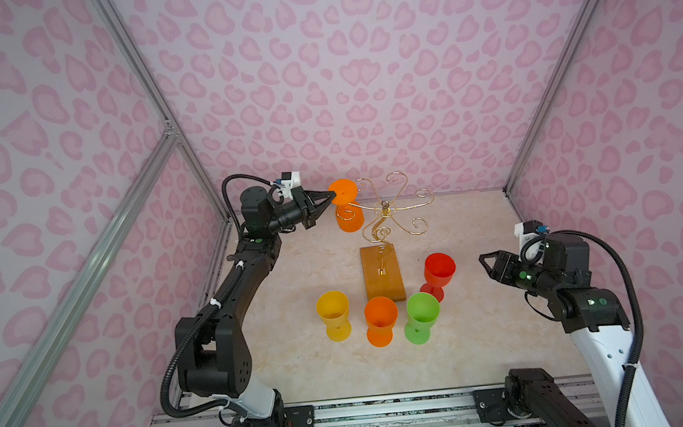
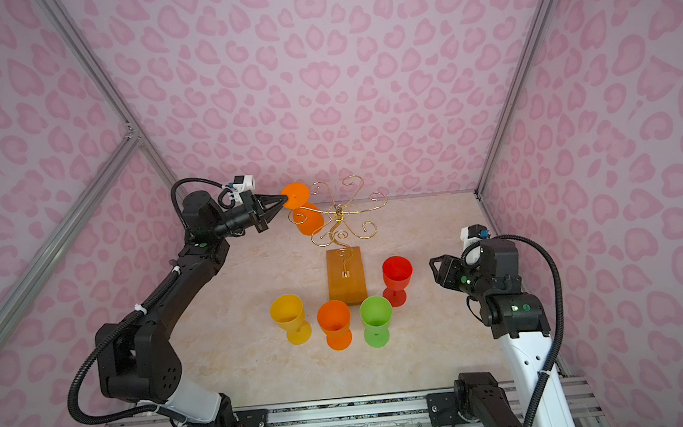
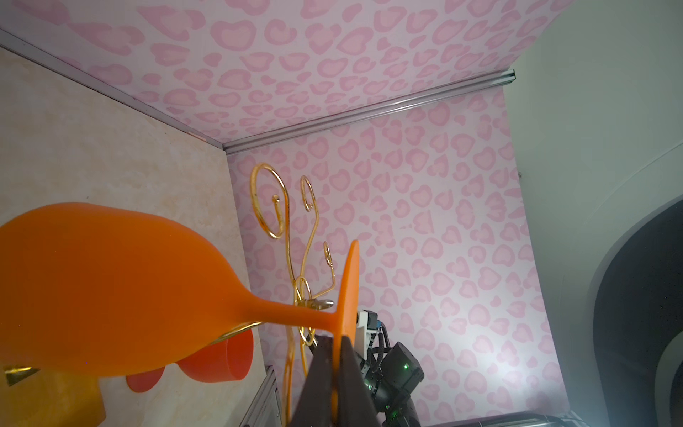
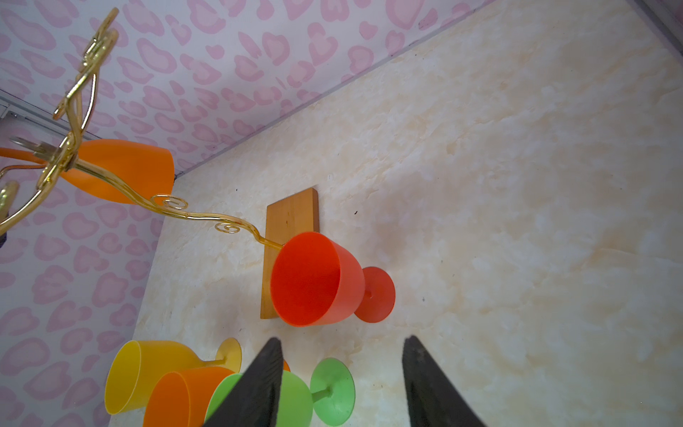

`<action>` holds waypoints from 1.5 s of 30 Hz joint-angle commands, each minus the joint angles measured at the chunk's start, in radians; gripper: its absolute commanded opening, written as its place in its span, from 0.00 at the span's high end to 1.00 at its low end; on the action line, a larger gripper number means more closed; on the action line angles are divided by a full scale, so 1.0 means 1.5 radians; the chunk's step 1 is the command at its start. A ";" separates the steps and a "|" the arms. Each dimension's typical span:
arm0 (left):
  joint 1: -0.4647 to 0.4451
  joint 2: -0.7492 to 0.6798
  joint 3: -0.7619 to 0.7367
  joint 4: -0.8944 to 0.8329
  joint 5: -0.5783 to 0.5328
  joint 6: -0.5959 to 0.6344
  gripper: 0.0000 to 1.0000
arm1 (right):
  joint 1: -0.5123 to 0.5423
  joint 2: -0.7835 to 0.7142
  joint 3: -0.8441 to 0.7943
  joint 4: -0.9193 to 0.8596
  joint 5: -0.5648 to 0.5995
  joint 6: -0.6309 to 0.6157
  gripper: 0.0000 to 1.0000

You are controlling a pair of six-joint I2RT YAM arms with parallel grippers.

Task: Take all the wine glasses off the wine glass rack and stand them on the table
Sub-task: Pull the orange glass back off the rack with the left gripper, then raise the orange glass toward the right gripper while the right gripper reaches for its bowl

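An orange wine glass [image 1: 349, 220] [image 2: 309, 223] hangs upside down at the left arm of the gold wire wine glass rack [image 1: 385, 207] [image 2: 337, 212], which stands on a wooden base [image 1: 382, 274]. My left gripper [image 1: 332, 198] [image 2: 285, 202] is shut on the edge of the glass's round foot [image 1: 343, 190]. The left wrist view shows the foot [image 3: 349, 288] pinched between the dark fingers [image 3: 321, 369]; whether it still rests on the wire I cannot tell. My right gripper [image 1: 486, 259] [image 4: 342, 338] hovers open and empty at the right, apart from the rack.
Several glasses stand upright on the marble tabletop in front of the rack: yellow [image 1: 333, 313], orange [image 1: 380, 320], green [image 1: 422, 314] and red [image 1: 439, 273]. Pink patterned walls close in the back and both sides. A metal rail [image 1: 388, 407] runs along the front edge.
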 commanded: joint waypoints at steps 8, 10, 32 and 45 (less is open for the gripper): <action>0.143 -0.161 -0.069 0.006 0.026 0.004 0.97 | -0.001 0.002 0.007 0.026 -0.004 0.011 0.46; 0.168 -0.190 -0.061 0.006 0.023 -0.004 0.97 | -0.001 0.002 0.009 0.039 -0.011 0.018 0.46; -0.173 -0.101 0.104 0.509 -0.103 -0.315 0.97 | 0.028 0.041 -0.077 0.908 -0.214 0.504 0.38; -0.294 0.052 0.127 0.719 -0.170 -0.478 0.97 | 0.124 0.119 -0.056 1.005 -0.193 0.475 0.30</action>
